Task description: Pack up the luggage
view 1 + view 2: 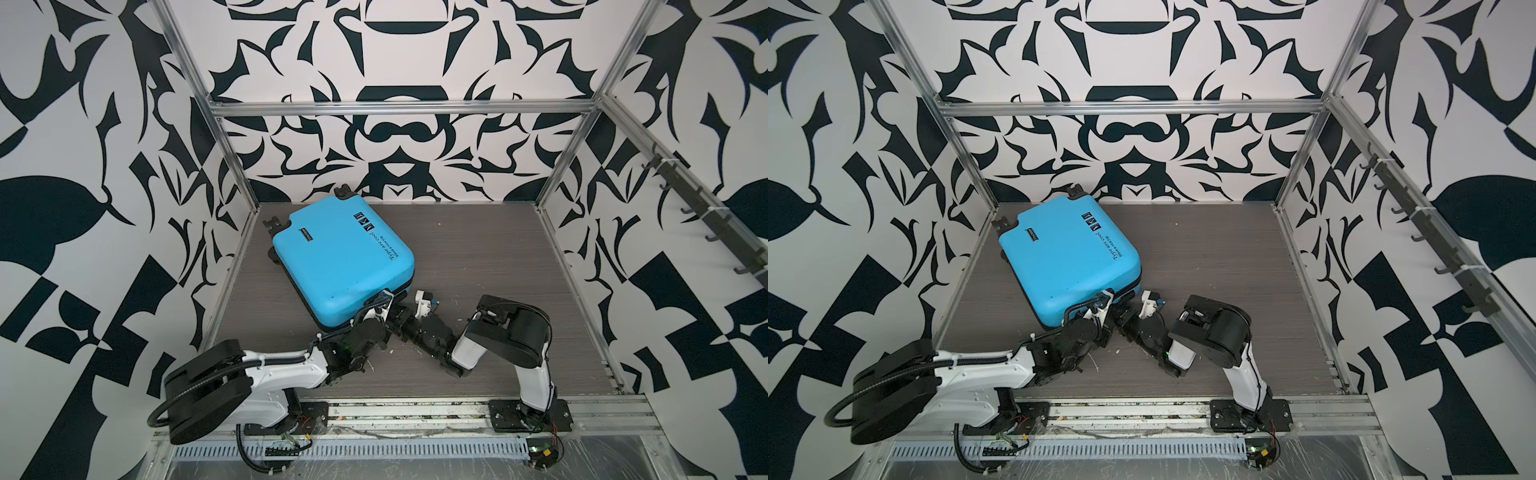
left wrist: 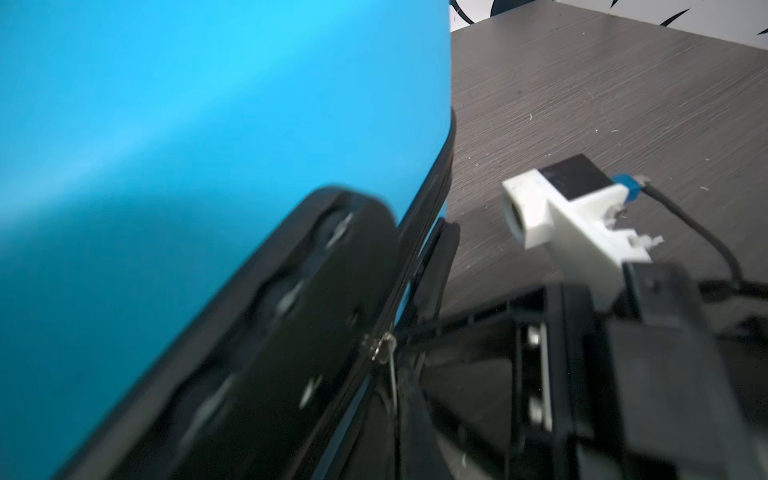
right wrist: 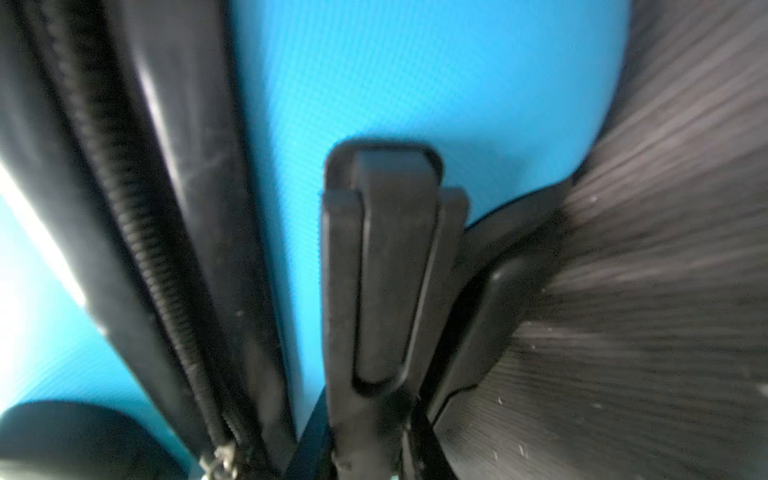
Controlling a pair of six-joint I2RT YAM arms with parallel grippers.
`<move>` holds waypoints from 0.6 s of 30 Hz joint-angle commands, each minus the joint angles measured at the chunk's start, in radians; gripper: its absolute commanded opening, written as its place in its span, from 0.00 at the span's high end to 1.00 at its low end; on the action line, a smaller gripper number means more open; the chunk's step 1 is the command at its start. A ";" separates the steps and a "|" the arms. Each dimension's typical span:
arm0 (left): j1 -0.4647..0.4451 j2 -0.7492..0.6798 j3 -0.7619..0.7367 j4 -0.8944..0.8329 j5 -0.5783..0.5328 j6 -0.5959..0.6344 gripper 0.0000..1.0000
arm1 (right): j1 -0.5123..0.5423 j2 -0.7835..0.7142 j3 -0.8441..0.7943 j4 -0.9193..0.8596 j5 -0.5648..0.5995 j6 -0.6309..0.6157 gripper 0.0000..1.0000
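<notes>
left end effector (image 1: 386,309) closed, right end effector (image 3: 440,174) narrow with nothing seen held, both crowding the zip slider (image 2: 380,345) at the case's (image 1: 340,266) near-right corner; they may collide or shove the case.

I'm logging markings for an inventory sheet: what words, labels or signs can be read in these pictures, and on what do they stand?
"Type are cool": black print on the luggage, in both top views.
Smaller line beside it: too small to read surely.
On the shell, a small black label: unreadable.
Beside the print, three black square signs: too small to make out.
Wrist views: no text.
</notes>
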 commanded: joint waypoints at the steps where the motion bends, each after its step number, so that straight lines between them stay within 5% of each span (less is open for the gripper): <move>1: -0.039 0.047 0.116 0.249 0.204 0.047 1.00 | 0.051 0.015 0.042 -0.048 -0.067 -0.099 1.00; 11: -0.039 0.220 0.228 0.346 0.246 0.012 1.00 | 0.076 -0.004 0.013 -0.048 -0.045 -0.110 1.00; 18: -0.039 0.217 0.228 0.341 0.220 -0.011 1.00 | 0.064 -0.032 -0.030 -0.048 -0.024 -0.100 1.00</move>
